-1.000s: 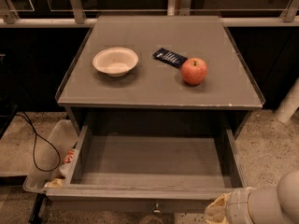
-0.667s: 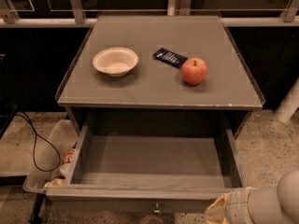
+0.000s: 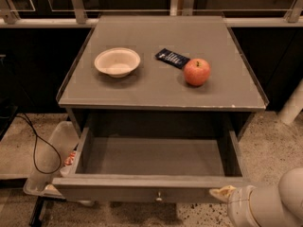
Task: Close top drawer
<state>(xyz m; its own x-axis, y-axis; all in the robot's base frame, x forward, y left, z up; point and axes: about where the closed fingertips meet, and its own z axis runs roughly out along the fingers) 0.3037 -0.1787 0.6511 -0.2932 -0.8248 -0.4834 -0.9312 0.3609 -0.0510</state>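
The top drawer (image 3: 151, 156) is pulled wide open under the grey cabinet top, and it is empty inside. Its flat grey front panel (image 3: 142, 189) runs along the bottom of the view, with a small round metal knob (image 3: 159, 196) at its centre. My gripper (image 3: 222, 193) is at the bottom right, a pale tip just in front of the right end of the front panel. The white arm (image 3: 274, 202) fills the lower right corner behind it.
On the cabinet top (image 3: 227, 79) stand a white bowl (image 3: 117, 62), a dark snack packet (image 3: 173, 58) and a red apple (image 3: 197, 72). A clear plastic bin (image 3: 49, 157) and a black cable (image 3: 38, 145) lie on the floor at the left.
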